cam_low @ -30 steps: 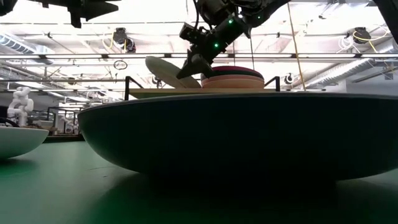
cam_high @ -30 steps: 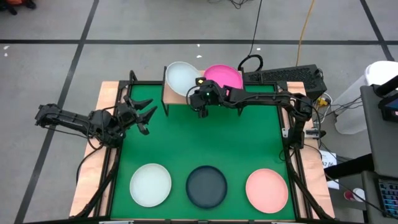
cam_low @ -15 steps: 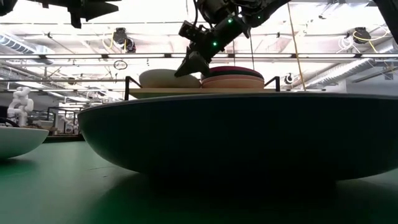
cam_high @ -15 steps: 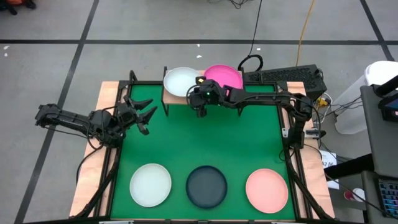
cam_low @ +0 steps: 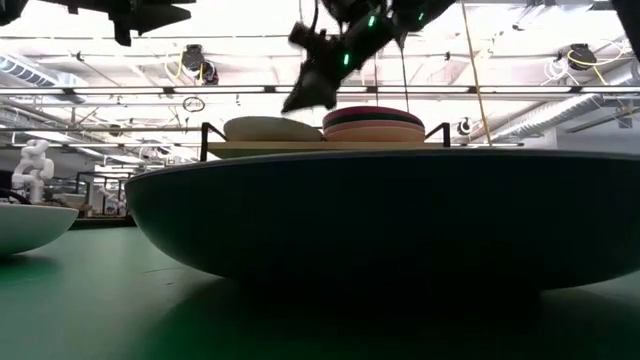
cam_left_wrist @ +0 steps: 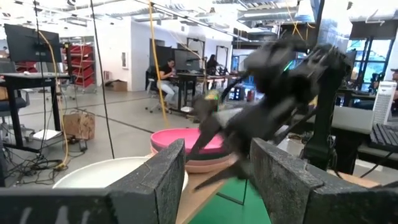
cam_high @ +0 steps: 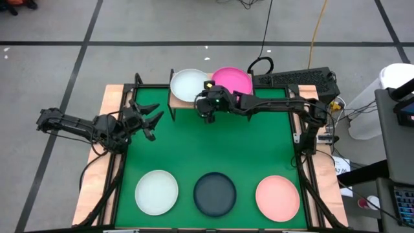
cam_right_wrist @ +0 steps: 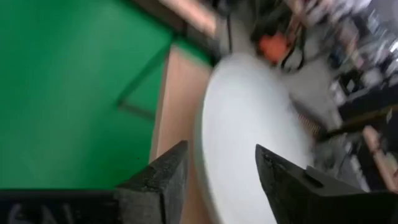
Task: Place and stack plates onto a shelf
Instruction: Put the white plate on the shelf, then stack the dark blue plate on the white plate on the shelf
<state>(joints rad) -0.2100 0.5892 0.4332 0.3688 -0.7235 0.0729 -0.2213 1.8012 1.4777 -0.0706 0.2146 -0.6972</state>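
The shelf [cam_high: 175, 99] stands at the mat's far edge. A white plate [cam_high: 187, 85] lies flat on its left half, bottom on the board, beside a stack of pink plates topped by a magenta one [cam_high: 232, 79]. In the low view the white plate [cam_low: 262, 128] and the stack [cam_low: 373, 124] sit on the board [cam_low: 330, 148]. My right gripper [cam_high: 206, 111] is open, above and just near of the white plate's edge [cam_right_wrist: 249, 143], and touches nothing. My left gripper [cam_high: 152, 120] is open and empty over the mat's left side.
Three plates lie in a row near the mat's front edge: white [cam_high: 156, 192], dark teal-grey [cam_high: 215, 193], salmon pink [cam_high: 277, 198]. The dark plate [cam_low: 380, 215] fills the low view. Black frame rails [cam_high: 305, 129] run along the table's sides.
The white plate, tilted with its left edge raised, in my right gripper a second ago, has been laid flat on the shelf's left half. My right gripper has let go of it and has risen clear, drawing slightly toward the table's near edge.
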